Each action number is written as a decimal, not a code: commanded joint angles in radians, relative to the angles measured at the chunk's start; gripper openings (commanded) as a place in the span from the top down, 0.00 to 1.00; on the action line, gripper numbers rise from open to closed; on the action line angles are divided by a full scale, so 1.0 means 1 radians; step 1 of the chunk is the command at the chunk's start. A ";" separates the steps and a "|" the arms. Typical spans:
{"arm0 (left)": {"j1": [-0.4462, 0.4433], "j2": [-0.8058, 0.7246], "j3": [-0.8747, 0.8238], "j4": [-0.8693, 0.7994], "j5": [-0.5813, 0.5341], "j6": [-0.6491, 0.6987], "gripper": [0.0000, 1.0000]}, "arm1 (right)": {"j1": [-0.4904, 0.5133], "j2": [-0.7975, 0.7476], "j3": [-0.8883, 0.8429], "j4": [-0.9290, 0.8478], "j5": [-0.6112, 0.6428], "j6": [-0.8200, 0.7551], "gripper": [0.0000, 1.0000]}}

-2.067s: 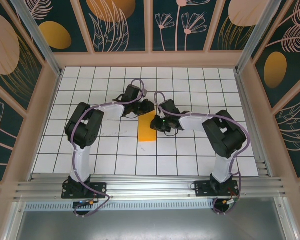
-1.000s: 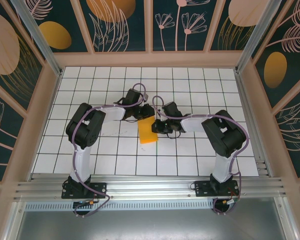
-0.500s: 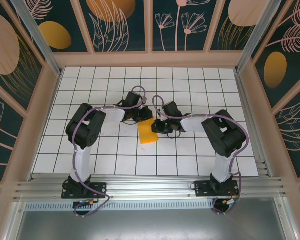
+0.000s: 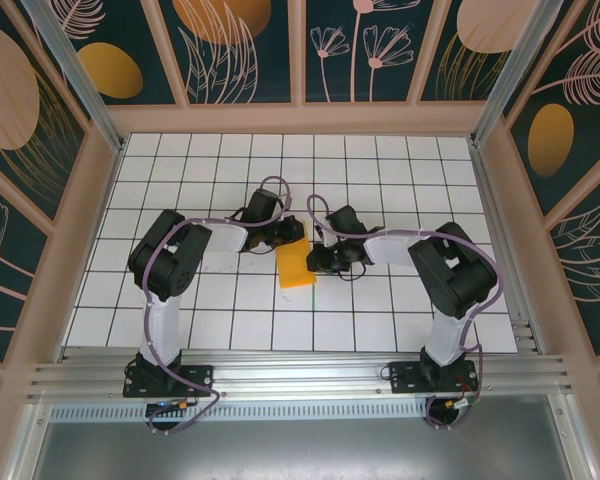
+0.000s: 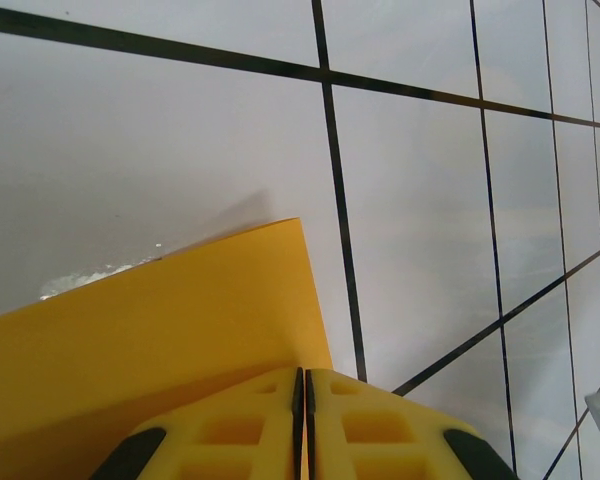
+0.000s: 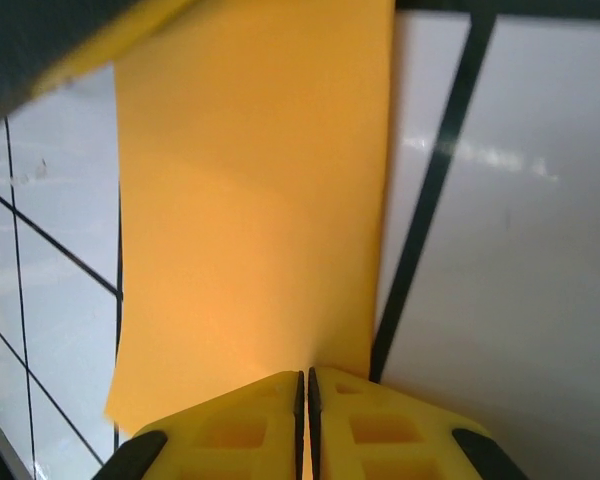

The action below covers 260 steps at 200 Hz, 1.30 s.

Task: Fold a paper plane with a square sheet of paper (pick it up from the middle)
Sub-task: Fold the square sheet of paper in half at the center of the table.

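A: Looking for the sheet of paper [image 4: 297,268]. Found?

B: Found mid-table [image 4: 380,170], folded into a narrow strip. Runs roughly 12 to 6 in the overhead view.

A: And the left gripper [image 4: 293,235]?

B: Sits at the strip's 12 o'clock end. Pads [image 5: 250,415] pressed together, with the orange edge slipping into the seam between them. Clamped on the paper, by the look of it. Corner lifted slightly off the tiles, judging by the shadow beneath.

A: Right gripper [image 4: 318,260]?

B: Comes in from 3 o'clock, onto the long edge. Fingers [image 6: 380,425] together as well, sliding over the paper. Seen from that wrist, orange stretching away toward 12.

A: Nearer to the job?

B: Hard to separate. Both touching, neither standing off. More telling: grippers set crosswise, one on the short end, one on the long side.

A: So for the next crease?

B: Probably hinges on keeping that 12-to-6 axis straight while turning one side over. Pulling unevenly toward 9 or 3 risks a skewed fold, perhaps a tear at a pinch point. Cannot tell the exact fold stage; no pointed nose formed yet.
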<state>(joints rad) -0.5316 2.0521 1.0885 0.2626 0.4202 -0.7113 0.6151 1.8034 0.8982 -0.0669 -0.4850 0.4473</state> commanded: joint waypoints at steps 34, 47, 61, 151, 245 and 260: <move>0.007 0.042 -0.057 -0.117 -0.086 -0.005 0.87 | 0.028 -0.067 -0.055 -0.213 -0.014 -0.068 0.87; 0.007 0.043 -0.058 -0.115 -0.082 -0.005 0.87 | 0.030 -0.075 -0.042 -0.231 0.014 -0.067 0.87; 0.007 0.043 -0.057 -0.111 -0.078 -0.007 0.87 | 0.030 -0.106 -0.011 -0.233 0.035 -0.060 0.87; 0.007 0.049 -0.056 -0.106 -0.064 -0.007 0.87 | 0.037 0.024 0.179 -0.161 0.058 -0.025 0.85; 0.007 0.053 -0.058 -0.110 -0.075 -0.004 0.87 | 0.069 0.009 0.022 -0.208 0.040 -0.023 0.87; 0.007 0.055 -0.058 -0.109 -0.075 -0.004 0.87 | 0.069 -0.027 -0.022 -0.215 0.043 -0.011 0.87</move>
<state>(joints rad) -0.5316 2.0510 1.0786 0.2848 0.4183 -0.7189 0.6655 1.8286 0.9684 -0.1631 -0.4385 0.4095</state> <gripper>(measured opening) 0.130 0.135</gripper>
